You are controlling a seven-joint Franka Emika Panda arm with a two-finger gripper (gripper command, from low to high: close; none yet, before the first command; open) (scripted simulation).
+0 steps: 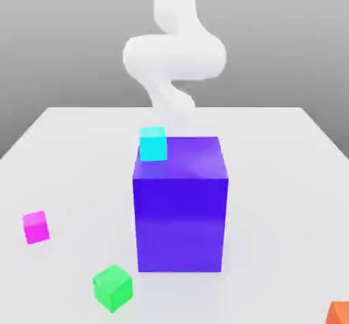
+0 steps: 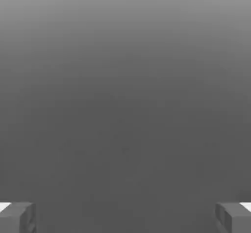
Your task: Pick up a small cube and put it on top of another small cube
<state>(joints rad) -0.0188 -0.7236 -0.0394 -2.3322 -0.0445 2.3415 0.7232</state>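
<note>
Reaching for pink cube point(image 1: 35, 226) | gripper point(image 2: 125, 217) was wide open, empty | needed to descend squarely over it, well apart from green cube point(image 1: 112, 288)

No text, label, brand, number or sign can be read anywhere. The faces of the magenta cube point(image 1: 35, 226), the green cube point(image 1: 112, 288) and the big blue-violet block point(image 1: 180, 203) are plain colour. The table point(image 1: 272, 152) is bare white.
</note>
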